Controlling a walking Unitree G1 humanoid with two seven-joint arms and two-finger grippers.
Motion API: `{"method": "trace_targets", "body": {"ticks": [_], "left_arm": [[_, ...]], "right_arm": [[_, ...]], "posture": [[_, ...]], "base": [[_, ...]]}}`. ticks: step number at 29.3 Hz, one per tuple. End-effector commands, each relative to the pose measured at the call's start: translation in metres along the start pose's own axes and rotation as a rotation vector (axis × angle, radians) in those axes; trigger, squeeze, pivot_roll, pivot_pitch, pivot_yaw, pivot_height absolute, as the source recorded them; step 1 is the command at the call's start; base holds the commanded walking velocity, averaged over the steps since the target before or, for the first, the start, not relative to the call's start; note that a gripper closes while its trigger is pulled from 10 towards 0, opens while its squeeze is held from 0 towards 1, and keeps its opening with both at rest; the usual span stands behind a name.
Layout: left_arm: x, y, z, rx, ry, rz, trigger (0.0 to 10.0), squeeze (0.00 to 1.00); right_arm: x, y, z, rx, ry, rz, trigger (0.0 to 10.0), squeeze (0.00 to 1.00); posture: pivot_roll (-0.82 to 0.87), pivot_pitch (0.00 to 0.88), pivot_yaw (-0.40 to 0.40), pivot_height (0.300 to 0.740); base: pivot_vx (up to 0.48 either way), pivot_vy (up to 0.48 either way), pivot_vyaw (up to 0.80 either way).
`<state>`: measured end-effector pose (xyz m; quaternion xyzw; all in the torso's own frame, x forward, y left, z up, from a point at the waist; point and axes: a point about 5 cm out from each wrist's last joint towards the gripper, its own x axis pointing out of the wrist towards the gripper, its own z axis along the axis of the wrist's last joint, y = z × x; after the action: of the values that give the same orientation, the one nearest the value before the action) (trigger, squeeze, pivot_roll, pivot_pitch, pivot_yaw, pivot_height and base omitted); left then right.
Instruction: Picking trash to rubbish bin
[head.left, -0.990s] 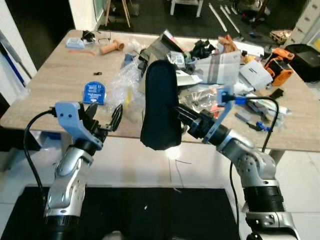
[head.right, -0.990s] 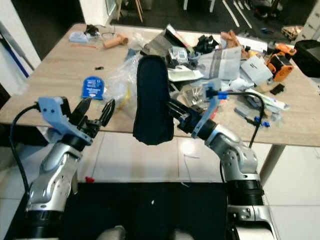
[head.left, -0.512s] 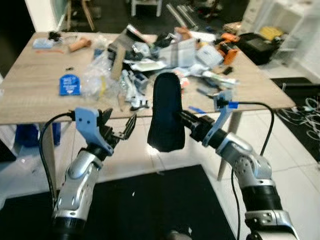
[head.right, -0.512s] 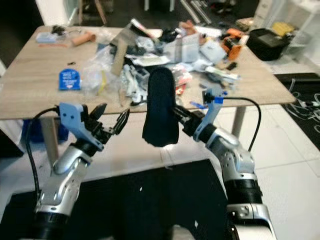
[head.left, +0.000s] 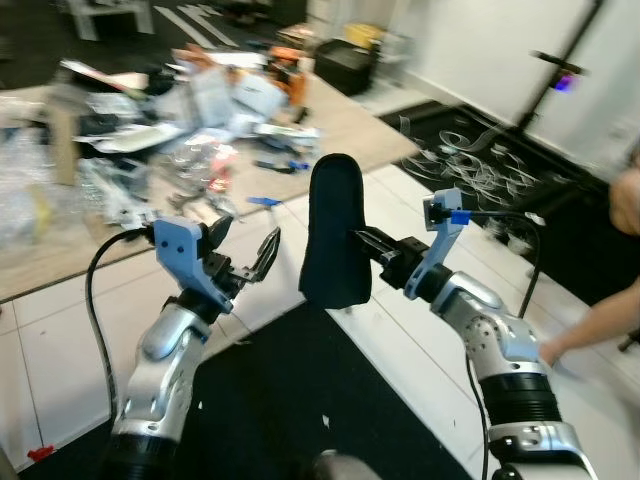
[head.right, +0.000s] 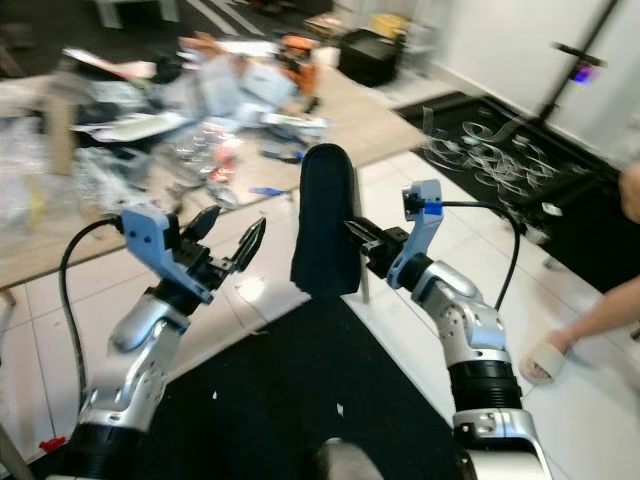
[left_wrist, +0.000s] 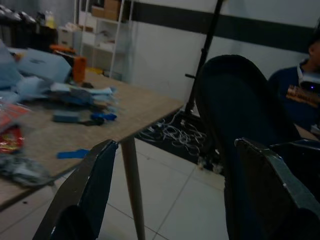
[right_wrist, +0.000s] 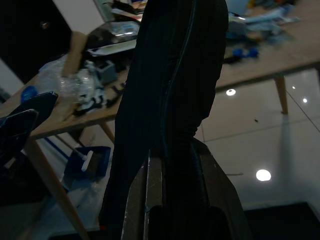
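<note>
1. The right gripper (head.left: 366, 243) is held out in front of the robot at chest height, its two long black fingers pinched on the edge of a black shoe sole (head.left: 333, 232), which hangs in the air clear of table and floor.
2. The black shoe sole is a flat, elongated oval with a rounded top. It is matte and dark, stands roughly upright, and its lower end droops just below the fingers that clamp it.
3. In the right wrist view the sole (right_wrist: 172, 95) rises straight out from between the fingers (right_wrist: 150, 200). A thin seam runs along its length, and its surface looks soft and dull.
4. The left gripper (head.left: 245, 253) hovers just to the left of the sole, apart from it. Its black fingers are spread wide and grip nothing.
5. In the left wrist view the dark curved sole (left_wrist: 240, 130) is at the right, behind the right one of the two spread fingers.
6. Beyond both grippers stands a light wood-grain table (head.left: 350, 130). It is heaped with blurred clutter (head.left: 190, 100) of crinkled clear plastic, paper and small coloured items.
7. Under the arms lies a black mat (head.left: 330, 400) on glossy white floor tiles (head.left: 50, 340).
8. To the right of the right gripper, a person's leg (head.left: 600, 320) reaches down toward the floor. A pale slipper (head.right: 545, 355) is near it.
</note>
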<state>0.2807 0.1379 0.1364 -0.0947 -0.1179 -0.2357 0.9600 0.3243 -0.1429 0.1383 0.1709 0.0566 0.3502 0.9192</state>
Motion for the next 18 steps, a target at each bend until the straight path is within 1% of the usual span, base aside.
{"method": "trace_targets", "body": {"ticks": [1, 11, 18], "left_arm": [[0.0003, -0.0020, -0.0023, -0.017, -0.003, -0.006, 10.0, 0.00], [0.0010, -0.0023, -0.0040, -0.028, 0.004, -0.029, 10.0, 0.00], [0.0005, -0.0008, -0.0039, -0.043, -0.003, -0.022, 10.0, 0.00]], "right_arm": [[0.0031, 0.0014, 0.0030, -0.023, -0.009, 0.015, 10.0, 0.00], [0.0056, 0.0016, 0.0025, -0.030, -0.007, 0.026, 10.0, 0.00], [0.0060, 0.0013, 0.0026, -0.024, -0.017, 0.030, 10.0, 0.00]], "posture": [[0.00, 0.000, -0.065, 0.740], [-0.03, 0.000, -0.043, 0.740], [-0.03, 0.000, -0.033, 0.740]], "base": [[0.000, 0.000, -0.74], [0.000, 0.000, -0.74], [0.000, 0.000, -0.74]]}}
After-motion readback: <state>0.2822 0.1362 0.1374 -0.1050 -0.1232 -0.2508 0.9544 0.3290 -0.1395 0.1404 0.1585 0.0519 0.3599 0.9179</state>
